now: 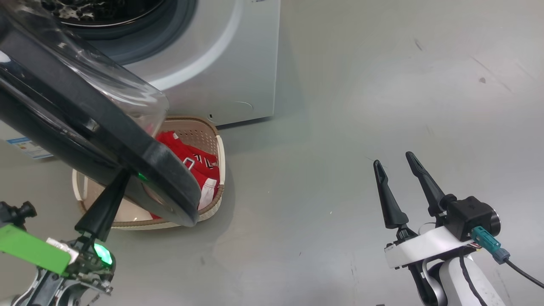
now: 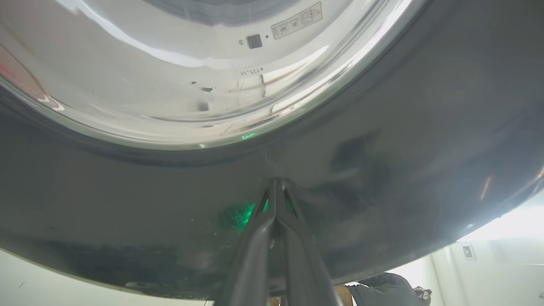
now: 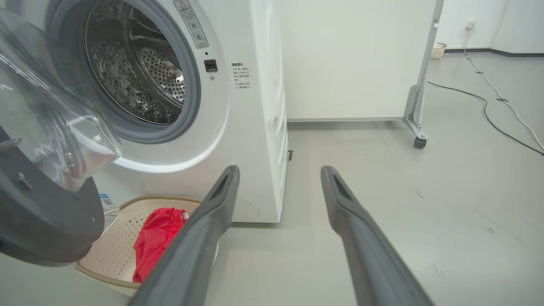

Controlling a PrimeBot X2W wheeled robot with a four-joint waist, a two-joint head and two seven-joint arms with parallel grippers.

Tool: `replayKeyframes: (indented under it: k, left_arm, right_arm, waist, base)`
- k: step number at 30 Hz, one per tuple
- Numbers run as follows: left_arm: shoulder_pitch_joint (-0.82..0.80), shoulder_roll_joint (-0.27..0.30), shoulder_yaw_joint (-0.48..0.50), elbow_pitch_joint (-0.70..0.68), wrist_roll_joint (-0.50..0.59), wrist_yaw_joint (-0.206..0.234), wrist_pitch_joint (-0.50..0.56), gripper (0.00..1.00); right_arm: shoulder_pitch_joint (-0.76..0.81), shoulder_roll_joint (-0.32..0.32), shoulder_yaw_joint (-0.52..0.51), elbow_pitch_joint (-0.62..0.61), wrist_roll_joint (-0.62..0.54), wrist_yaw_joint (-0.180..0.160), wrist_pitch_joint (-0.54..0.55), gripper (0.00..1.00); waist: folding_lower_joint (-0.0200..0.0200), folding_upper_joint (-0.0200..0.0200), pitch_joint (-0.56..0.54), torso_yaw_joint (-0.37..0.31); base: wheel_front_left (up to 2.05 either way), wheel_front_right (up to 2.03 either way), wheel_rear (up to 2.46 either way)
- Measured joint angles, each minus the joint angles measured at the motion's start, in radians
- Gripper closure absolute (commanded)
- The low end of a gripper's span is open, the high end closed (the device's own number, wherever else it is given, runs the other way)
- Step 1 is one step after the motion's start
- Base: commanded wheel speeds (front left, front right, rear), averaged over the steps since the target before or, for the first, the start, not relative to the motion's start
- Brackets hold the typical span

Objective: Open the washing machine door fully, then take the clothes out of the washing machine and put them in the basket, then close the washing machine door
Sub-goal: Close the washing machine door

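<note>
Two pincers, head view: left pincer (image 1: 121, 178) at 7 o'clock, fingers pressed together, tips on the door (image 1: 106, 127) rim; right pincer (image 1: 394, 160) at 4 o'clock, spread wide, empty. Clothes (image 1: 195, 163) lie in the basket (image 1: 219, 148) under the door. Left wrist view: tips touch the rim. Right wrist view: basket at 7 o'clock.

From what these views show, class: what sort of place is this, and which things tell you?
Probably a lab or test room, not a home laundry: a washer stands on a bare grey floor, a white partition on castors stands near it, and cables trail across the floor.
</note>
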Motion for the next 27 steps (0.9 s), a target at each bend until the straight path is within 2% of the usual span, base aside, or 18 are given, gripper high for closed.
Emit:
replayKeyframes:
  k: [11,21,27]
  left_arm:
    - [-0.124,-0.012,-0.021,0.072,0.067,0.0,-0.065,1.0]
    - [-0.273,-0.019,-0.038,0.157,0.17,0.0,-0.192,1.0]
    - [-0.345,-0.023,-0.058,0.209,0.196,0.0,-0.269,1.0]
  right_arm:
    - [-0.014,0.003,0.001,-0.016,0.012,0.0,0.0,0.0]
    - [-0.057,0.007,-0.001,-0.023,0.026,0.002,0.0,0.0]
    - [-0.07,0.008,-0.001,-0.023,0.028,0.003,0.0,0.0]
  waist:
    - [0.0,0.0,0.047,-0.053]
    - [0.0,0.0,0.11,-0.1]
    - [0.0,0.0,0.135,-0.12]
  base:
    - [0.0,0.0,0.0]
    - [0.0,0.0,0.0]
    - [0.0,0.0,0.0]
